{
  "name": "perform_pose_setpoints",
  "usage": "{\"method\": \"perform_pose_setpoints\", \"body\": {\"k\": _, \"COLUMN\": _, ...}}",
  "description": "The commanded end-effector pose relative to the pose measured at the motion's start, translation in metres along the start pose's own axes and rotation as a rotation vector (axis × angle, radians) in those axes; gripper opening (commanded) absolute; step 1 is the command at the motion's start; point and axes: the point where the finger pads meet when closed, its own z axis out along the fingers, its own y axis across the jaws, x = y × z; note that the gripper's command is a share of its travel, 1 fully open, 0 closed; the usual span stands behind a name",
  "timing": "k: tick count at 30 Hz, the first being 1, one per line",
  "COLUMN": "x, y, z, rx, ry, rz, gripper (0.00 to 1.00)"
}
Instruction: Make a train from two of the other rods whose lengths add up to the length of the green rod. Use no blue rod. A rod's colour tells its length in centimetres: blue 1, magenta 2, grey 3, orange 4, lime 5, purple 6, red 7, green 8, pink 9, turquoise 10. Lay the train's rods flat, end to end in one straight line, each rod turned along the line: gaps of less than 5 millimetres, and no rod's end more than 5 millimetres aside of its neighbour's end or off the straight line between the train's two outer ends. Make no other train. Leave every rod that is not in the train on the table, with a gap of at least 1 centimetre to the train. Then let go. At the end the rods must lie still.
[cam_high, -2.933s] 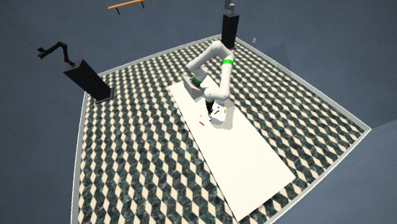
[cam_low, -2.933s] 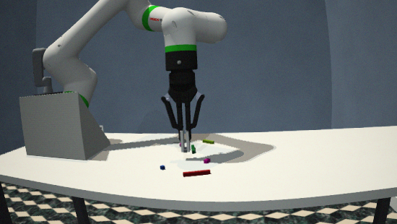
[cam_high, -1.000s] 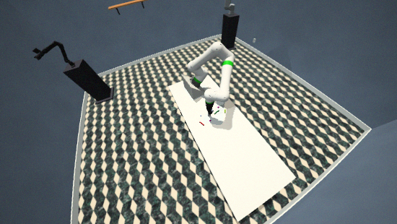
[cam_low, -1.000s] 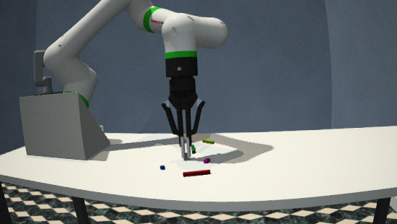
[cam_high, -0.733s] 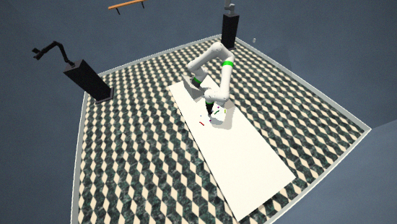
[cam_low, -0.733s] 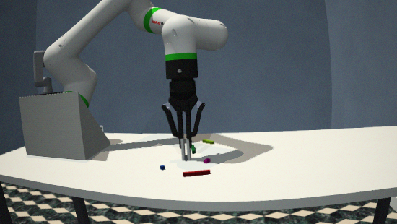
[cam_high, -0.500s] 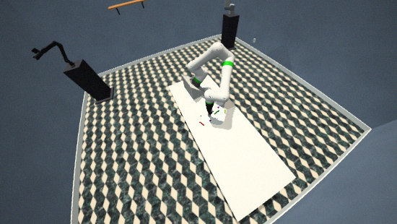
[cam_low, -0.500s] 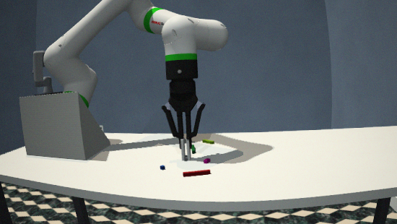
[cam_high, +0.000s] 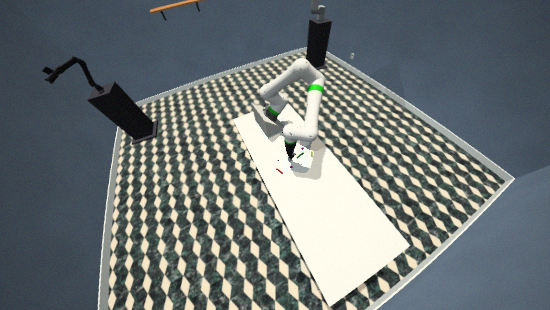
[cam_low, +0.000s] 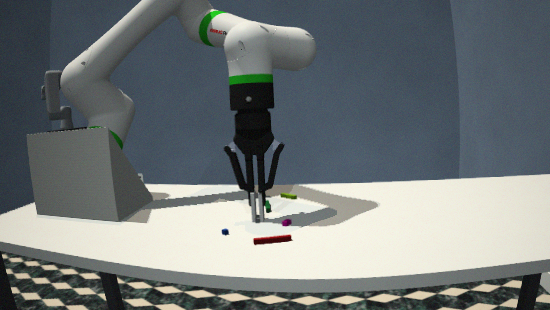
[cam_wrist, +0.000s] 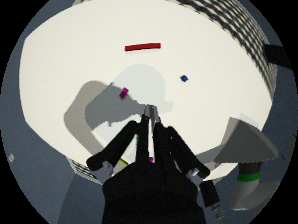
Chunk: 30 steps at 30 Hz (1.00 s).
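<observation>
While its fingers point straight down at the bench (cam_low: 400, 220), the tool (cam_low: 258, 216) stands nearly closed, clamped on something thin; what it grips cannot be made out, since the fingers hide it, though a grey sliver shows at the tips in the exterior view.

- Green rod (cam_low: 268, 205): flat on the bench, just behind the fingertips.
- Magenta rod (cam_low: 286, 222): just right of the tool, apart from it.
- Lime rod (cam_low: 288, 196): farther back and to the right, near the green one but not touching.
- Blue rod (cam_low: 225, 231): left of the tool, nearer the front edge.
- Red rod (cam_low: 272, 240): lying flat in front of the tool, well apart from the others.
- Arm base (cam_low: 80, 175): grey block at the bench's left end.
</observation>
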Motion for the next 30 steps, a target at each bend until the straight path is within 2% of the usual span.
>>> {"method": "perform_pose_setpoints", "body": {"k": 1, "x": 0.0002, "y": -0.0001, "z": -0.0002, "rx": 0.000, "ry": 0.000, "rz": 0.000, "gripper": 0.03}}
{"method": "perform_pose_setpoints", "body": {"k": 16, "x": 0.0002, "y": -0.0001, "z": -0.0002, "rx": 0.000, "ry": 0.000, "rz": 0.000, "gripper": 0.03}}
{"method": "perform_pose_setpoints", "body": {"k": 30, "x": 0.0002, "y": -0.0001, "z": -0.0002, "rx": 0.000, "ry": 0.000, "rz": 0.000, "gripper": 0.12}}
